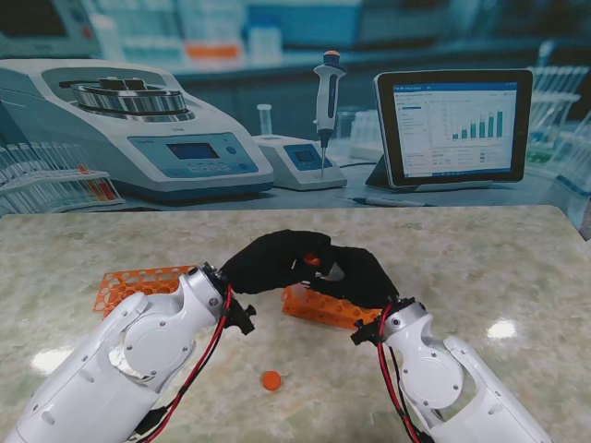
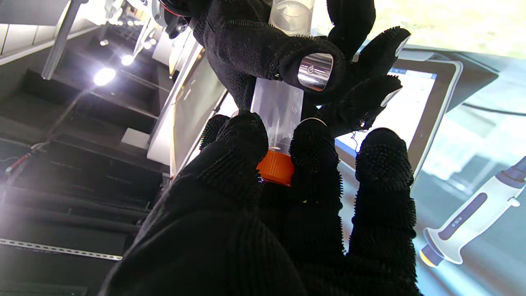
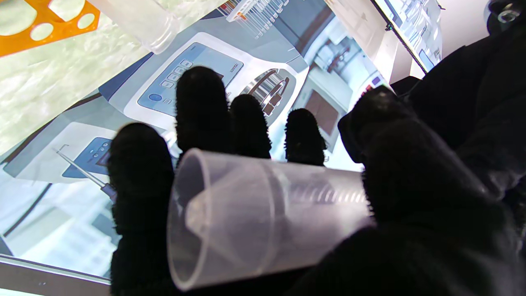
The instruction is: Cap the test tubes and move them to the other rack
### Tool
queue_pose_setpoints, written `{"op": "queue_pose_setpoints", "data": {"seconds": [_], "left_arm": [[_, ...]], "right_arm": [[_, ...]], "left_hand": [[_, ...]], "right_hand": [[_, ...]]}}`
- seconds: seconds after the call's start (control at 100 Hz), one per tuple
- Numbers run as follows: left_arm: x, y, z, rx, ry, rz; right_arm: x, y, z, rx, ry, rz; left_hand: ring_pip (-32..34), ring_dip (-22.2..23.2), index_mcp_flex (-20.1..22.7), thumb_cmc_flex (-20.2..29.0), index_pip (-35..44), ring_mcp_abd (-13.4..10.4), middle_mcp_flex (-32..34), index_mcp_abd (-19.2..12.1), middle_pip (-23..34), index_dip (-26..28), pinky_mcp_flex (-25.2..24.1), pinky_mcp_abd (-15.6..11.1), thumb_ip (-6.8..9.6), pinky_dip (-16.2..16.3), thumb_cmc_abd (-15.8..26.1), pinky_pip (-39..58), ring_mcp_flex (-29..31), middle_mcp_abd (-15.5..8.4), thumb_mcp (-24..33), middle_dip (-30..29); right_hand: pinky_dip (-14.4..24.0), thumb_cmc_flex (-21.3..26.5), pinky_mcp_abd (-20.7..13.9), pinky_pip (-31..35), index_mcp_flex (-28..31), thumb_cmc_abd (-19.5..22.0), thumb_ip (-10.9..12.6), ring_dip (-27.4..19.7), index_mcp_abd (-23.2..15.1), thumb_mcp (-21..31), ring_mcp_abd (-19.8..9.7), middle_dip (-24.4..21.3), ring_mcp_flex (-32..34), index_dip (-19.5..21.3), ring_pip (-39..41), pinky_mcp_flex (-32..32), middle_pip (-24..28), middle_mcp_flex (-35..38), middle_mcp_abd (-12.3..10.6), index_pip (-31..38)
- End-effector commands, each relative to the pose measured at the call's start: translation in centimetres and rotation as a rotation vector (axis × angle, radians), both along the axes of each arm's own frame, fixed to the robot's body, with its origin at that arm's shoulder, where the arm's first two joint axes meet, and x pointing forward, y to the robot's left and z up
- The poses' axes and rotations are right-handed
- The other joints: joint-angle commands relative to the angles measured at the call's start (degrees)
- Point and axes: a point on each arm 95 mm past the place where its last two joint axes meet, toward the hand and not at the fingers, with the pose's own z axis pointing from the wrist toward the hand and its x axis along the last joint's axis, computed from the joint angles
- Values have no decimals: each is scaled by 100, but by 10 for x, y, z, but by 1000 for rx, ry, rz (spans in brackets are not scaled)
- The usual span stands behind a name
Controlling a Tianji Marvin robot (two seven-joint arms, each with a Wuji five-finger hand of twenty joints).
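The right hand [image 3: 411,197] clamps the light, smooth plastic tube [image 3: 254,218] at mid-body, while the left hand [image 2: 279,205] pinches its orange cap [image 2: 276,167].

A clear plastic tube [image 3: 263,222] with printed graduation marks is held off the desk, an orange cap [image 2: 276,167] sitting on its end. Two orange racks lie on the desk: one [image 1: 138,282] at left, one [image 1: 323,307] near the middle. A loose orange cap [image 1: 271,379] lies nearer to me.

I see black-gloved hands [image 1: 305,268], orange racks [image 1: 138,281], an orange cap [image 1: 271,379], a clear tube [image 3: 263,218], a beige marbled table [image 1: 499,268].
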Motion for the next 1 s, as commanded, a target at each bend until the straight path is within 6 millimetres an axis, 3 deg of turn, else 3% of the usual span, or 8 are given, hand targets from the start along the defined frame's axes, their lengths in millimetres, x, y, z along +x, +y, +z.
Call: {"op": "queue_pose_setpoints", "data": {"seconds": [0.0, 0.18, 0.34, 0.44, 0.62, 0.76, 0.86, 0.99], "left_arm": [[-2, 0, 3, 3, -10, -9], [-4, 1, 7, -7, -20, -11], [-5, 2, 10, -4, -28, -11], [-6, 3, 10, -3, -25, -12], [-4, 1, 5, 5, 8, -12], [-3, 1, 3, 14, 32, -14], [-2, 2, 2, 29, 41, -17], [-2, 2, 2, 63, 50, -28]], "right_arm": [[1, 0, -2, 6, 11, -11], [4, -1, -4, -2, 24, -19], [6, -2, -7, -4, 39, -24], [7, -2, -7, -2, 47, -24], [7, 0, -5, 11, 54, -19], [7, 1, -4, 1, 36, -12], [7, 2, -4, -3, 26, -8], [7, 2, -4, -9, 17, 3]], "left_hand": [[-29, 16, 405, 642, 814, -574, 1121, -57, 2248, 377, 35, 56, 383, 272, 996, -80, 169, -413, 1475, 215], [-92, -16, 410, 642, 779, -563, 1112, -53, 2220, 368, 33, 52, 381, 245, 994, -148, 169, -412, 1460, 194], [-129, -34, 414, 642, 724, -553, 1101, -63, 2183, 334, 35, 50, 379, 241, 992, -160, 173, -406, 1443, 165], [-166, -55, 412, 642, 684, -535, 1101, -61, 2147, 301, 40, 45, 380, 236, 984, -169, 188, -404, 1428, 138], [-289, -113, 451, 641, 359, -402, 1046, -15, 1931, 50, 73, -4, 364, 206, 931, -192, 212, -312, 1353, 22], [-514, -174, 564, 639, -206, -205, 1037, 148, 1499, -492, 57, -83, 379, 171, 826, -201, 246, -202, 1195, -229], [-832, -257, 590, 641, -796, -129, 977, 223, 994, -1059, -52, -164, 460, 125, 681, -259, 184, -147, 842, -406], [-1274, -348, 357, 535, -1508, -197, 924, 195, 0, -2002, -313, -240, 922, 36, 650, -476, -76, -97, -883, -206]], "right_hand": [[-92, 170, 103, -63, -152, 196, -81, -80, 12, 215, 21, -90, -91, -82, -109, -47, -62, -130, 45, -82], [-95, 281, 110, -59, -182, 178, -93, -93, -37, 250, 5, -136, -88, -96, -135, -61, -66, -113, 33, 2], [-92, 523, 66, 9, -404, 210, -96, -92, -144, 231, -5, -177, -62, -485, -115, -54, 18, -76, 6, 666], [-76, 917, 59, 75, -317, 734, -133, -81, -236, 166, -2, -124, -19, -482, -74, -34, 92, 6, -10, 821], [-34, 1455, 69, 317, -202, 1822, -152, -42, -161, -548, 1, -62, 264, -62, 183, 236, 250, 275, 46, 998], [-157, 931, -73, 422, 123, 1884, -444, -50, -249, 157, -187, -214, 320, 506, 827, 711, 243, 646, -64, 661], [-172, 802, -142, 419, 198, 1844, -477, -25, -356, 265, -258, -259, 352, 597, 1040, 906, 227, 751, -126, 682], [-172, 696, -207, 390, 251, 1782, -511, -37, -474, 364, -325, -316, 355, 662, 1196, 1030, 191, 814, -159, 685]]}}
